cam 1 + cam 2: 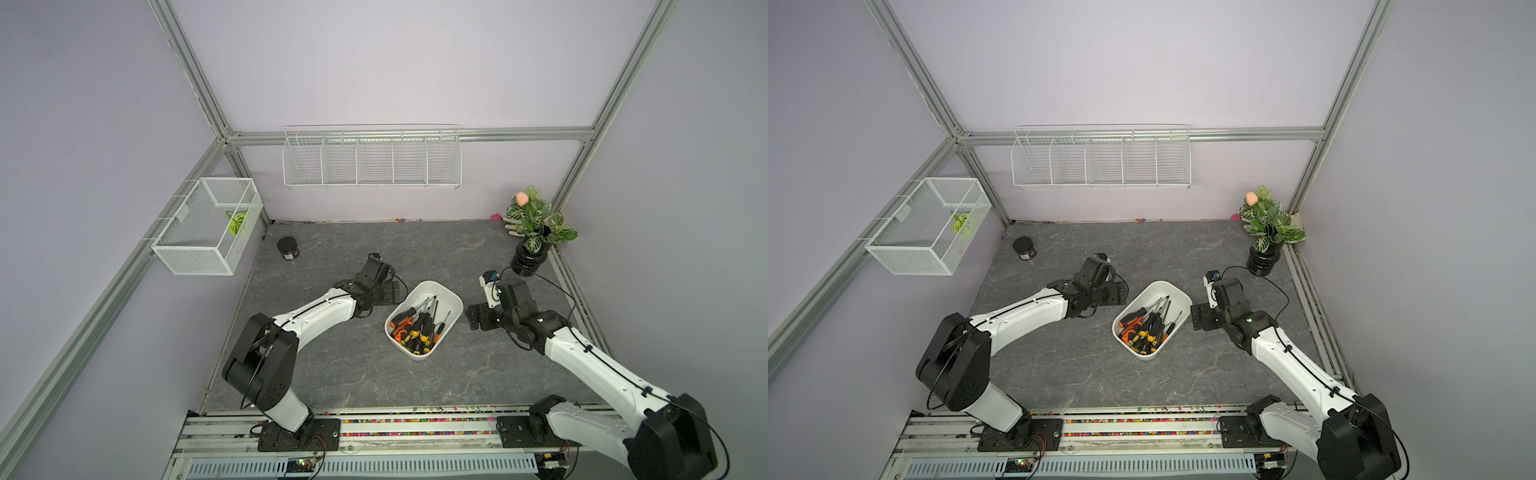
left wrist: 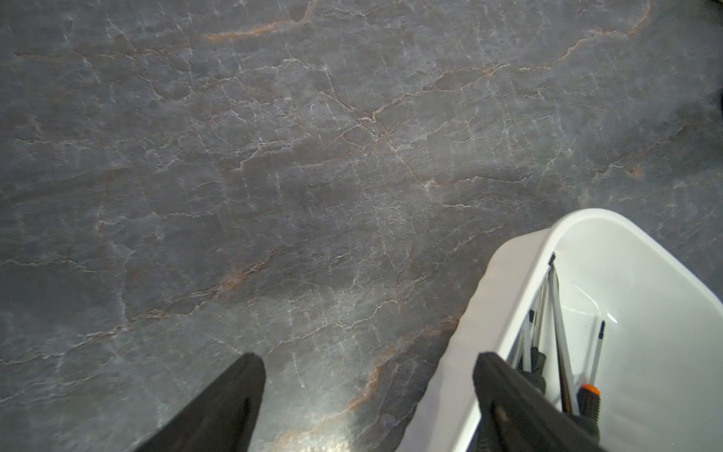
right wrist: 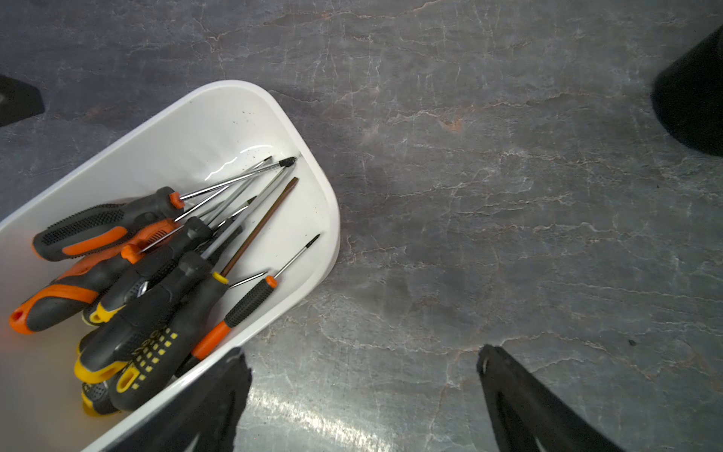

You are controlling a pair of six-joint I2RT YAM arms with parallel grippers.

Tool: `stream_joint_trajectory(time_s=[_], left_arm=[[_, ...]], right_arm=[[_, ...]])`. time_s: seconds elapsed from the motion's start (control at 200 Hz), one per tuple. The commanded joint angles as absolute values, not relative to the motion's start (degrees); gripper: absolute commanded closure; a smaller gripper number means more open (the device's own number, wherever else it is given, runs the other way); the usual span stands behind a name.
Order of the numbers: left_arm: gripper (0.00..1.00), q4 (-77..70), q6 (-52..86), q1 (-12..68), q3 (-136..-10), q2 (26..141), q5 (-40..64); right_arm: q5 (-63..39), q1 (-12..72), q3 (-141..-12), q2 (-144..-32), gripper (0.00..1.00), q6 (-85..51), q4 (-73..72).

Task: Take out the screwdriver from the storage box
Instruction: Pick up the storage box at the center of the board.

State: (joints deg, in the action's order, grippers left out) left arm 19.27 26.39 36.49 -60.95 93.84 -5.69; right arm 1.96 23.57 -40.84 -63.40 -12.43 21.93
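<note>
**Top views.** You see the storage box point(image 1: 434, 291) lying about the middle of the grey marbled surface point(image 1: 332, 365), set aslant to its edges. A heap of screwdrivers point(image 1: 415, 328) lies inside it, handles toward the near edge and shafts toward the far edge. The left gripper point(image 1: 392, 293) hangs just beside the long wall of the box that faces the left edge. The right gripper point(image 1: 476, 318) hangs just beside the opposite wall. In both top views you cannot judge how far the jaws are spread. A black jar point(image 1: 1024, 248) stands near the far left corner and a potted plant point(image 1: 1268, 232) at the far right corner.

**Left wrist view.** The jaws of the left gripper point(image 2: 368, 357) stand wide and hold nothing. One jaw is over the bare surface and the other over the inside of the storage box point(image 2: 520, 250), so the long wall lies between them. You cannot tell whether either jaw touches it.

**Right wrist view.** The jaws of the right gripper point(image 3: 362, 350) stand wide and empty. One overlaps the wall of the storage box point(image 3: 332, 203) and the other is over the bare surface. The screwdrivers point(image 3: 156, 274), with orange-and-black and yellow-and-black handles, lie crossed, all within the box.
</note>
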Motion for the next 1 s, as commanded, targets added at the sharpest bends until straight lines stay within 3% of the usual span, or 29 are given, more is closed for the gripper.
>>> stream_joint_trajectory(time_s=[0.0,0.655,0.84,0.995], left_arm=[[0.14,19.87,26.79,36.57,-63.98,96.26,-3.95],[0.20,26.89,19.04,42.71,-77.18,107.35,1.05],[0.33,30.03,18.94,42.71,-81.55,111.42,-0.87],[0.51,31.24,20.44,42.67,-83.38,113.32,-2.64]], right_arm=[[2.63,23.86,-40.57,-63.49,0.04,-12.83,21.90],[1.32,23.88,-39.55,-64.61,0.04,-13.36,21.00],[1.48,23.90,-40.22,-64.25,0.04,-13.29,21.63],[1.80,23.90,-40.42,-64.42,0.05,-13.19,22.01]])
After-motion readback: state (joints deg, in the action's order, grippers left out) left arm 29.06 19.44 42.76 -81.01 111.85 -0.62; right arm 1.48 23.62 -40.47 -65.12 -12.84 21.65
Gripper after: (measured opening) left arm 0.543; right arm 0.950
